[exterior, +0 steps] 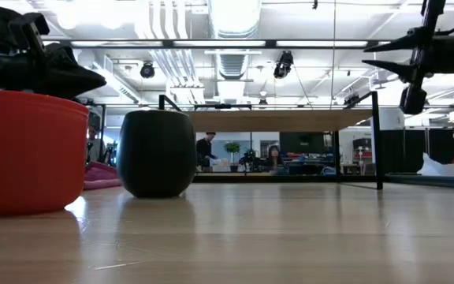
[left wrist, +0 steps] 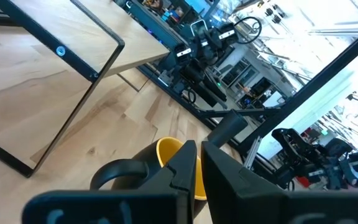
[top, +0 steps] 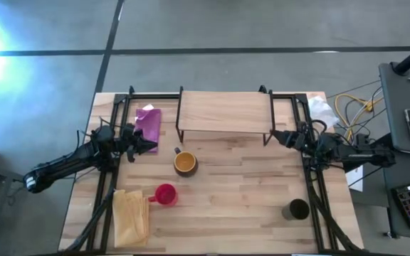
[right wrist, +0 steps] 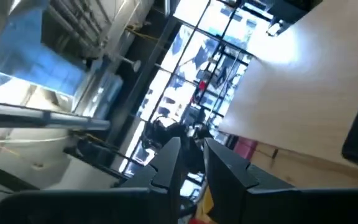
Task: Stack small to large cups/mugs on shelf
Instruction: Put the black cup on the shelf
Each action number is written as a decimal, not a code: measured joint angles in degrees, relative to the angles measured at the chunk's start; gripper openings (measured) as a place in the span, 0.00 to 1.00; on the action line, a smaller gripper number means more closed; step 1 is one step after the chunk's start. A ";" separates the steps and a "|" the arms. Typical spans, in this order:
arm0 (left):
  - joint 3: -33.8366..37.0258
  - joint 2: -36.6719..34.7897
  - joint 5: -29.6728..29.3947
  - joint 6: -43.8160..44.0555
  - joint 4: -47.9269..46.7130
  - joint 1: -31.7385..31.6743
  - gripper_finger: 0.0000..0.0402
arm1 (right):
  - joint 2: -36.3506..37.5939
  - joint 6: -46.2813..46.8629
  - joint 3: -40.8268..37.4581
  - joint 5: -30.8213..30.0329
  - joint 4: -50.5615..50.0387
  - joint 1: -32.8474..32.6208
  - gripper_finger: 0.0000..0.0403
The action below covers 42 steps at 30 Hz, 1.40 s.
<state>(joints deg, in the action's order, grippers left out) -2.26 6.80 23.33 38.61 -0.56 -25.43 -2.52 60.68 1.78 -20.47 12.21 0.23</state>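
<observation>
The shelf [top: 223,112] stands at the table's far middle on thin black legs. The dark mug with the yellow inside [top: 184,163] stands upright just in front of it, also seen in the left wrist view [left wrist: 166,163] and the low view [exterior: 158,154]. The small red mug [top: 164,194] [exterior: 26,150] stands nearer, its handle toward the left. The black cup [top: 297,209] stands near the right front. My left gripper [top: 153,146] [left wrist: 199,165] hovers shut, left of the yellow mug. My right gripper [top: 276,135] [right wrist: 191,155] hovers slightly open by the shelf's right front leg.
A purple cloth [top: 148,121] lies left of the shelf, behind my left gripper. A yellow cloth [top: 130,213] lies at the near left beside the red mug. Black frame rails [top: 105,192] run along both table sides. People sit in the room beyond [exterior: 274,158].
</observation>
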 joint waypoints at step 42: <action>0.00 -0.06 0.00 0.00 -0.04 0.02 0.03 | -61.12 2.14 88.85 27.89 -101.89 -14.01 0.16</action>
<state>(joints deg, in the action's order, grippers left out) -2.26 6.74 23.33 38.61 -0.59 -25.41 -63.65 62.82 90.63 7.42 -89.68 -13.78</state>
